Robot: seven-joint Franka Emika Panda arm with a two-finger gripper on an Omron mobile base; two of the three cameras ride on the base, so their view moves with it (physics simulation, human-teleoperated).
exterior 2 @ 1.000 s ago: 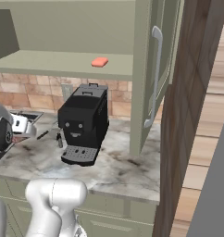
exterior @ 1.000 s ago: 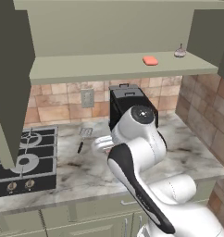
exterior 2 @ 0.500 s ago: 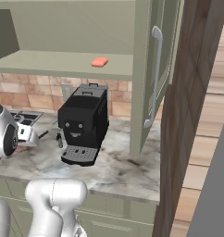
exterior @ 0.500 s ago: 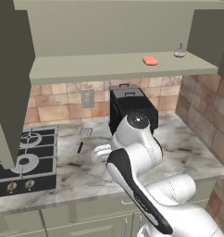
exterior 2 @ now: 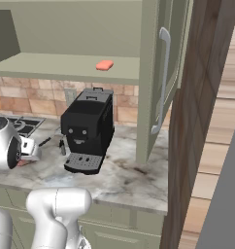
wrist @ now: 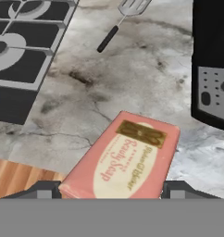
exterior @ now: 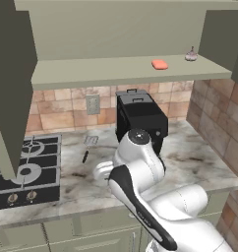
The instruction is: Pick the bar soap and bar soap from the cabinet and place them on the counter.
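Note:
A boxy orange-pink bar soap (wrist: pixel 125 159) with a pale label sits between my two fingertips, and my gripper (wrist: pixel 111 192) is shut on it, just above the marbled counter (wrist: pixel 132 74). From the right base camera the gripper (exterior 2: pixel 28 150) hangs low at the left, over the counter (exterior 2: pixel 124 175), with a pink sliver of soap under it. The other bar soap (exterior: pixel 160 64), rounded and coral-red, lies on the shelf of the open sage-green cabinet (exterior: pixel 116 71); the right base view has it (exterior 2: pixel 104 65) near the shelf's front edge.
A black coffee machine (exterior: pixel 140 118) stands on the counter right of the hand (wrist: pixel 213 69). The black gas hob (exterior: pixel 22 167) is to the left, with a spatula (wrist: pixel 121 23) between them. A small knob-topped item (exterior: pixel 191 55) sits on the shelf. The cabinet door (exterior 2: pixel 163 73) hangs open.
The arm has sunk a little and drawn nearer the counter's front with the soap in its grip. The coral-red soap on the shelf has not moved.

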